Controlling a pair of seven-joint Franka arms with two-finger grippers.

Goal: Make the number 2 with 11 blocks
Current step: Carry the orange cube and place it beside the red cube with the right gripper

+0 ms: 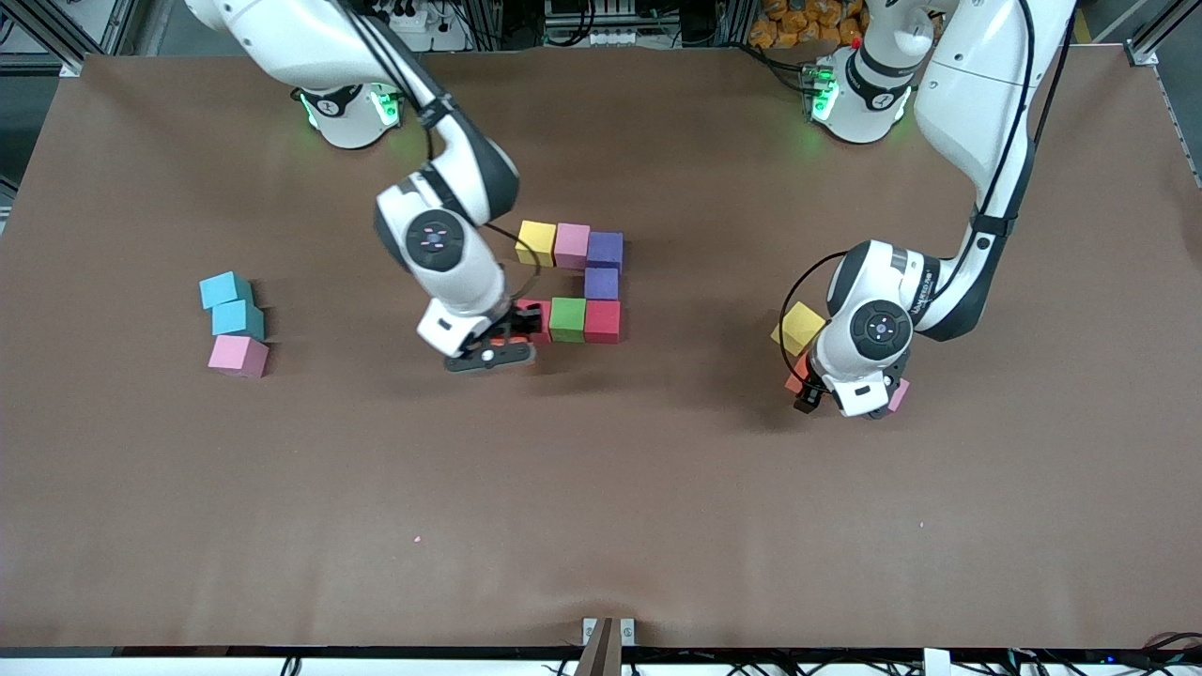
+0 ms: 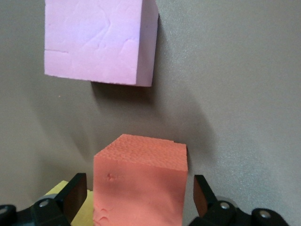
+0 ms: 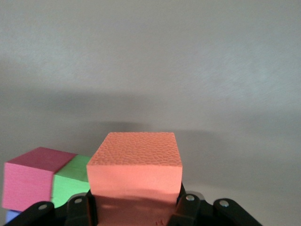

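Pink cube [image 1: 899, 395] by left gripper [image 1: 850, 399], nearest cam; its jaws apart, straddling orange cube [image 2: 139, 186]. Right gripper [image 1: 498, 349] clamped on orange cube [image 3: 135, 172] beside red cube [image 1: 537, 319]; number 2 [image 1: 587, 282] mid-desk, part built. You: set cube below red.

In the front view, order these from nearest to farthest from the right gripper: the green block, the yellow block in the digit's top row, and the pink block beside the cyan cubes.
From the right gripper, shut on an orange block:
1. Green block, in the digit's middle row, close beside it.
2. Yellow block, end of the top row, farther from the camera.
3. Pink block, toward the right arm's end, by the cyan cubes.
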